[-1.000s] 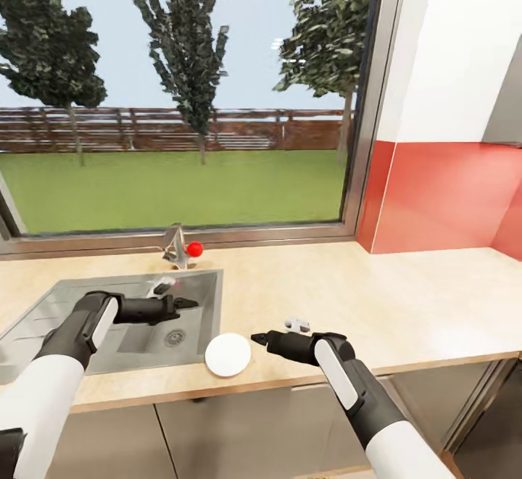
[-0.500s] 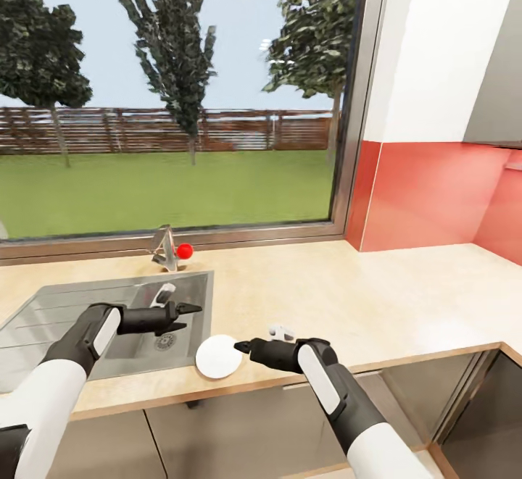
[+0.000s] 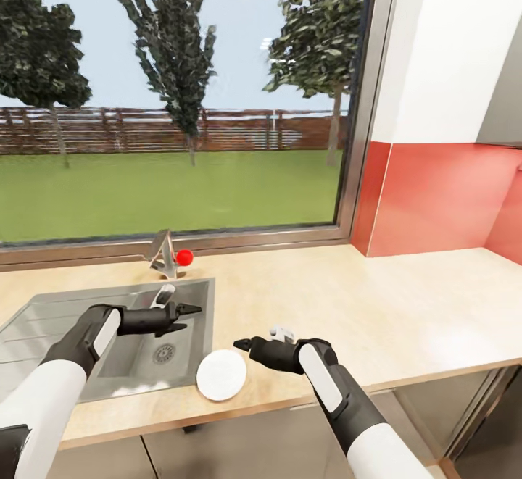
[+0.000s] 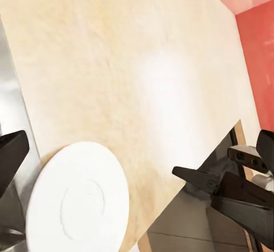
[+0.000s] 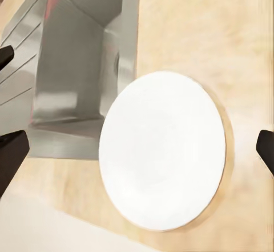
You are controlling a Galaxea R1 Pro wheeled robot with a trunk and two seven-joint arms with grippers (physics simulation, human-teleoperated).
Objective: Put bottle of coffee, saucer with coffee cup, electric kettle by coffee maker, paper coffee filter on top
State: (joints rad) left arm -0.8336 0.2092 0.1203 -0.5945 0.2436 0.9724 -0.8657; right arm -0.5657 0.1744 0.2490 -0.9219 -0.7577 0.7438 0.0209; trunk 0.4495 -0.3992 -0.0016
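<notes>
Lower centre, the saucer (image 3: 221, 375) lies flat; right gripper (image 3: 242, 343) jaws apart above it, left gripper (image 3: 190, 310) jaws apart, cup hidden.

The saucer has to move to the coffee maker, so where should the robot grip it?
Probably the rim: the saucer lies flat on the countertop beside the sink. Bring the right end effector down over the edge nearest the counter front.

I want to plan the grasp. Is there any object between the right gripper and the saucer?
Nothing visible is. The right gripper hangs just above and beside the saucer on the kitchen countertop, jaws open toward it.
</notes>
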